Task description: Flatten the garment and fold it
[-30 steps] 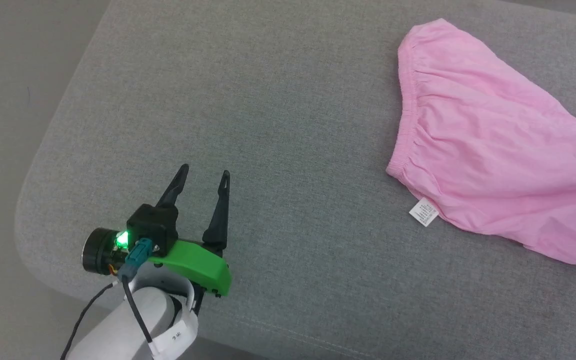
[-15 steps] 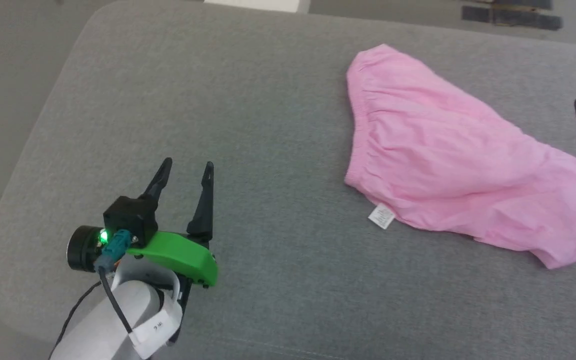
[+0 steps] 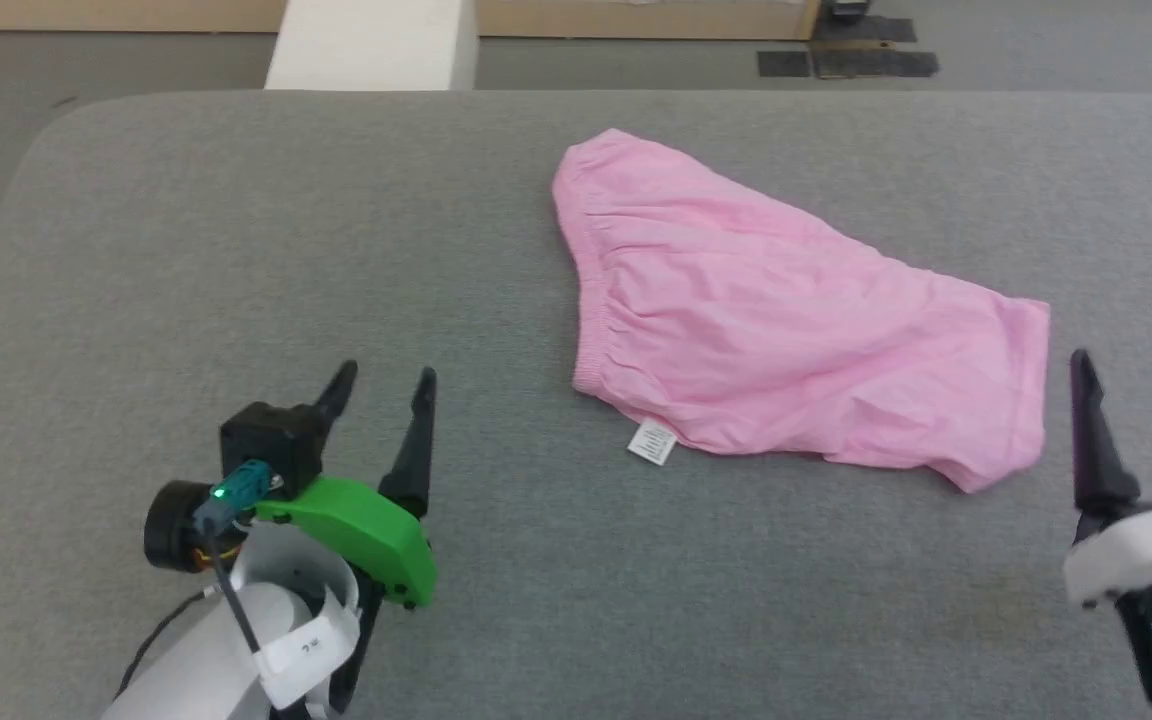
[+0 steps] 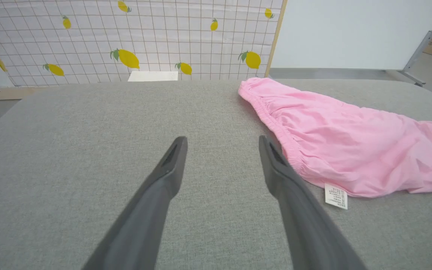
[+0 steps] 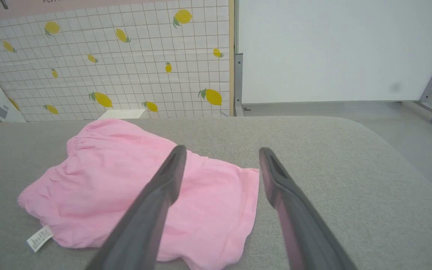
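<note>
The pink garment [image 3: 786,320] lies spread on the grey cushioned surface [image 3: 236,250], elastic band edge to the left and a white label [image 3: 652,442] at its near corner. My left gripper [image 3: 381,383] stands open at the lower left, well apart from the cloth, nothing between its fingers. In the left wrist view the garment [image 4: 343,142] lies just right of the left gripper [image 4: 221,140]. My right gripper [image 3: 1126,365] is open at the lower right, just past the garment's right hem. In the right wrist view the right gripper [image 5: 219,150] spans the hem of the garment [image 5: 118,176], holding nothing.
The surface's rounded far edge [image 3: 536,95] runs across the top, with floor, a white block [image 3: 371,45] and a wooden base behind. A lemon-print panel [image 4: 126,37] and a white board [image 5: 332,48] stand beyond. A bare stretch of grey surface [image 3: 636,600] lies nearest me.
The head camera has swung, so the whole picture shifted and the garment now sits mid-frame. The right gripper has come into view, open and off the cloth. The left gripper has shifted and turned a little, still open.
</note>
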